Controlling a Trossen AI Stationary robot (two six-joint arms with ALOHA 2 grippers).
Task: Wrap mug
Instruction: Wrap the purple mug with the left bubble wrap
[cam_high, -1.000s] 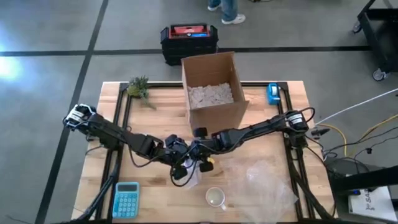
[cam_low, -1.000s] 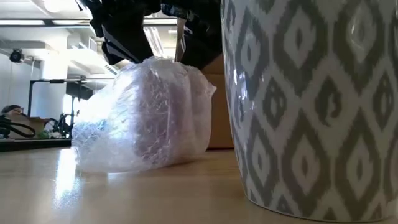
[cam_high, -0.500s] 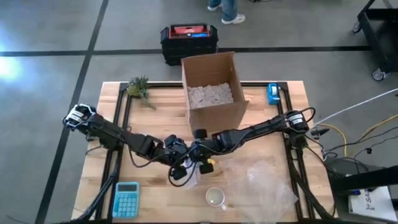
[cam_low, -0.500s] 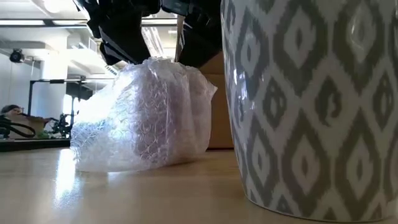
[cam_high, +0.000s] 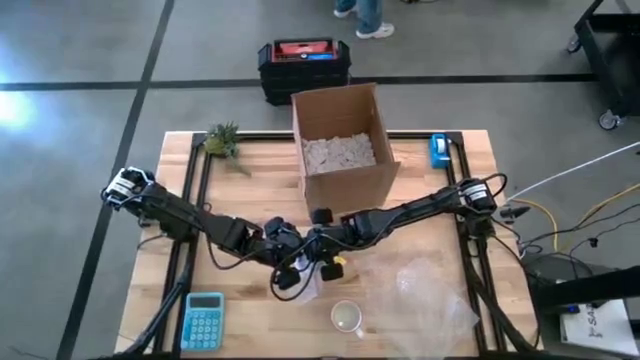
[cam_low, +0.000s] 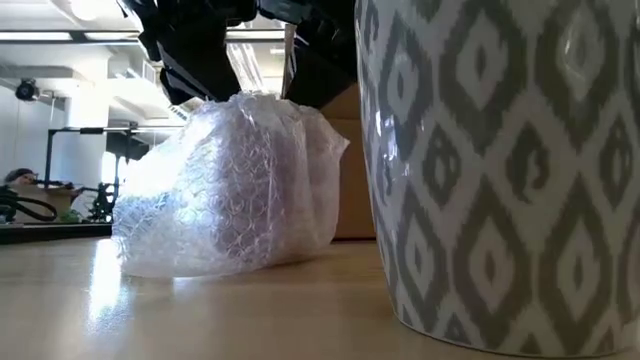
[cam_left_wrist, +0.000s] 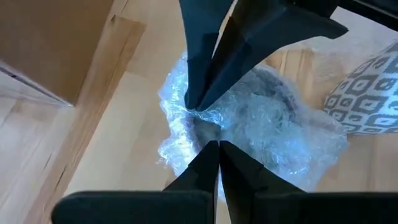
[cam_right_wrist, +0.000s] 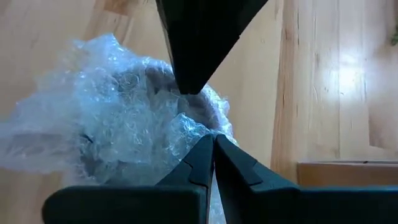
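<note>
Wooden table (cam_high: 420, 180): both grippers pinch the bubble-wrapped bundle (cam_low: 225, 185) from opposite sides.

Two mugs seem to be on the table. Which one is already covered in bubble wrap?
The wrapped mug is the one between both tools, left tool and right tool pinching its wrap. The patterned mug nearer the table's front edge stands bare.

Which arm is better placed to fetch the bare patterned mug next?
Probably the right. Both grippers, left and right, are shut on the bubble-wrapped bundle, but the grey-and-white patterned mug stands towards the right arm's side of it, nearer the loose clear wrap sheet.
</note>
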